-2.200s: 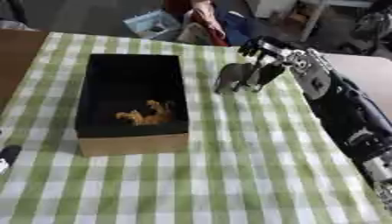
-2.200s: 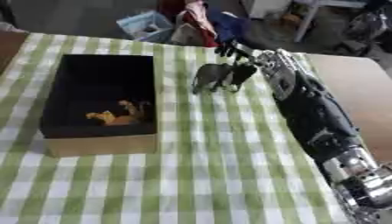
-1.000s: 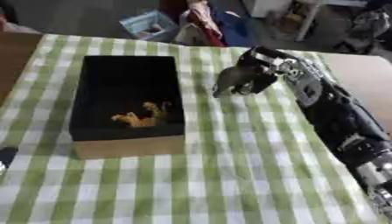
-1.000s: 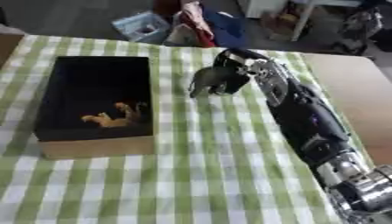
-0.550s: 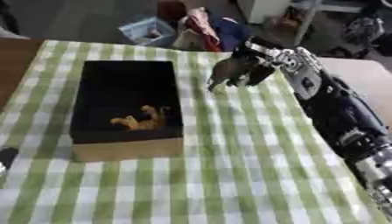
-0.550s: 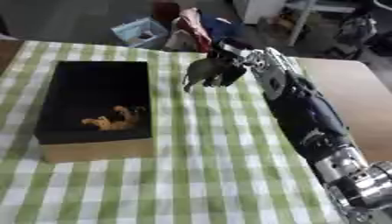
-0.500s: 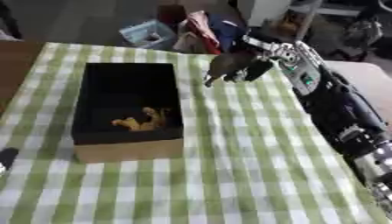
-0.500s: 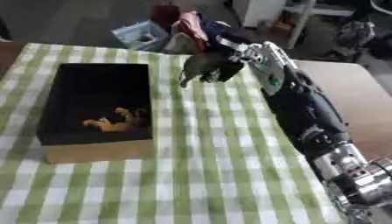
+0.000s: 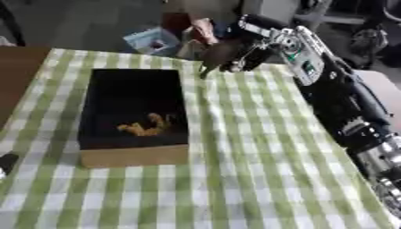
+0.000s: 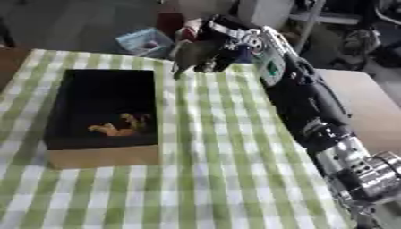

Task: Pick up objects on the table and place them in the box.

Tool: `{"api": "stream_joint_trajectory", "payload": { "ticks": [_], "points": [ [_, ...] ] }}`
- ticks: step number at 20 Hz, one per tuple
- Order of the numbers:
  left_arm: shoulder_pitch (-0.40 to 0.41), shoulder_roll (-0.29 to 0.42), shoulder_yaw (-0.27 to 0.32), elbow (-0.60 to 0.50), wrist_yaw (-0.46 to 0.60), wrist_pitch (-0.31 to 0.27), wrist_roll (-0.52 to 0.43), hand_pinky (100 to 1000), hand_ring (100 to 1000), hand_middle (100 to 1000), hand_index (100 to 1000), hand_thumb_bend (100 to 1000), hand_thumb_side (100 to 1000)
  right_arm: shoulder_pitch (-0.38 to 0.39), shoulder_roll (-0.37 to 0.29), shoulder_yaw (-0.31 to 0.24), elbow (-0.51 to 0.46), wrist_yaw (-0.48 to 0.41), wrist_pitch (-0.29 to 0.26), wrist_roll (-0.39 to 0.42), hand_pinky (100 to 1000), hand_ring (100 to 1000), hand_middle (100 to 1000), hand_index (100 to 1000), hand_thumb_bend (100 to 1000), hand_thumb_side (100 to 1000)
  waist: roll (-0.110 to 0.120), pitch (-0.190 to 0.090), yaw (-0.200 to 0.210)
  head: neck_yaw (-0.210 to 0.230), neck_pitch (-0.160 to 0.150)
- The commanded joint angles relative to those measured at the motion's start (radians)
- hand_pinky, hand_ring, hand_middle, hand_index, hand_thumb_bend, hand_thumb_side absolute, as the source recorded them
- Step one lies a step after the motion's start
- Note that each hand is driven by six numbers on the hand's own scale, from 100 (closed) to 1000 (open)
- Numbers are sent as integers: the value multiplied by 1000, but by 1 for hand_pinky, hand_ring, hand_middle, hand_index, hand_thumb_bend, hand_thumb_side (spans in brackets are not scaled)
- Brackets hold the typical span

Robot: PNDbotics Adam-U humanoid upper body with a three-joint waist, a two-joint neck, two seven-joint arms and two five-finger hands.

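Observation:
A grey toy animal (image 9: 217, 56) hangs in the air over the far edge of the green checked cloth (image 9: 250, 152), just right of the box's far right corner. My right hand (image 9: 256, 41) is shut on its back, with the arm reaching in from the right. The box (image 9: 133, 154) has cardboard walls and a black inside, and an orange toy animal (image 9: 147, 126) lies in it near the front. A dark bit of my left hand (image 9: 6, 161) shows at the lower left edge.
A blue basket (image 9: 155, 42) and red and dark items stand on the floor beyond the table's far edge. Bare brown tabletop (image 9: 15, 76) lies left of the cloth, and a tan surface (image 10: 368, 112) to the right.
My right hand has lifted the grey toy off the cloth and carried it up and left, towards the box's far right corner. The camera has also shifted.

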Motion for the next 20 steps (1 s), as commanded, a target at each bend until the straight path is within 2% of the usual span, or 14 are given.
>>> {"api": "stream_joint_trajectory", "payload": {
  "ticks": [1, 10, 20],
  "points": [
    [-8, 26, -1, -10, 8, -1, -5, 704, 594, 626, 733, 404, 100, -39, 1, 6, -36, -15, -10, 13, 659, 607, 483, 606, 341, 130, 4, -22, 8, -8, 3],
    [-17, 20, -9, -10, 15, -2, -13, 704, 593, 626, 732, 404, 100, -71, 104, 39, -41, -9, -29, 50, 656, 607, 481, 606, 349, 129, 1, -28, 58, -25, 1],
    [-28, 9, -14, -14, 19, -5, -19, 705, 592, 626, 732, 404, 100, -53, 214, 72, -10, 25, -51, 88, 650, 615, 486, 613, 360, 120, 14, -12, 87, -40, -3]
  ]
}}
